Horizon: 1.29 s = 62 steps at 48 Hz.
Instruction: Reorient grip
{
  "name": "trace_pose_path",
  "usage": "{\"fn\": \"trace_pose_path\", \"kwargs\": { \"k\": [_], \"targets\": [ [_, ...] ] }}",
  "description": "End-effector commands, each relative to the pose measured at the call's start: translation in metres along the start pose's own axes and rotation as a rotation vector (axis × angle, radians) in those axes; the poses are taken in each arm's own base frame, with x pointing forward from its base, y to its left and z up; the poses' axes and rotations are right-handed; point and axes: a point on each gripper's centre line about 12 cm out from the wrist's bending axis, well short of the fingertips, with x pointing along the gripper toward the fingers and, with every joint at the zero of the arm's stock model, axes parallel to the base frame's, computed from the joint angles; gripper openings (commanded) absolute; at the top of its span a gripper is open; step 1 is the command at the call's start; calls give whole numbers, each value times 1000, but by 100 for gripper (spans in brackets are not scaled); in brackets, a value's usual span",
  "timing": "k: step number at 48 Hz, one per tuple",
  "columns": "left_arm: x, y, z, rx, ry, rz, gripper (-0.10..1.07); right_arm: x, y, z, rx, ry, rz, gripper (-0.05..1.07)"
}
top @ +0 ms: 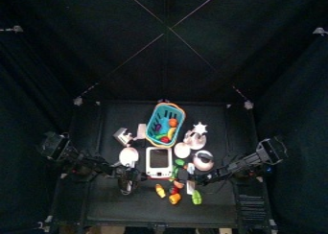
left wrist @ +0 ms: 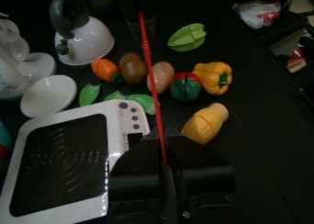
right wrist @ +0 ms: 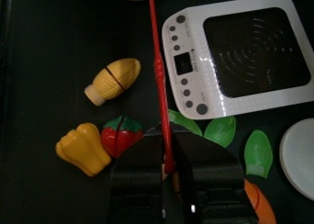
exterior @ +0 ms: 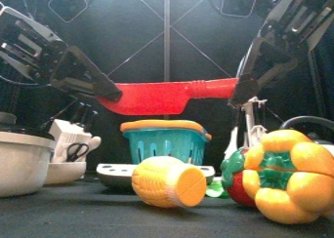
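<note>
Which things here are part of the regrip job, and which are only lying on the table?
In the job: red toy knife, left gripper, right gripper, the right shut on it, the left part open around it.

Lying about: teal basket, white toy stove, toy corn, yellow toy pepper, kettle.

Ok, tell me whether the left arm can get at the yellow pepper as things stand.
Probably not yet: the left gripper is part open around the red toy knife, which the right gripper holds. The yellow pepper lies uncovered below.
</note>
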Motion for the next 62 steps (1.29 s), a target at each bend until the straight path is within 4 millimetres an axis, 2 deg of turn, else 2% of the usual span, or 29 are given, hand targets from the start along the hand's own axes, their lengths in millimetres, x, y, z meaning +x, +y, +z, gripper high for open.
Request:
{"fn": "trace_pose_path", "kwargs": {
  "k": [1,9,23,32,45,51,62],
  "targets": [
    [7,-7,18,-6,-53,-13,36,-4,1,23,12,-58,17,20],
    [13,-30,24,-5,-63,-63,36,0,3,17,10,-40,27,20],
    [25,-54,12,-40,-9,-78,36,8,-1,6,7,-3,9,20],
    [23,-56,11,-65,0,-66,36,8,0,6,8,-5,23,19],
    [23,-44,9,-68,4,-37,36,7,5,2,4,0,54,21],
    [22,-36,11,-76,-1,-20,36,7,7,3,4,-2,74,29],
    [14,-27,14,-86,-12,-3,36,7,7,2,5,-1,72,55]
  ]
}}
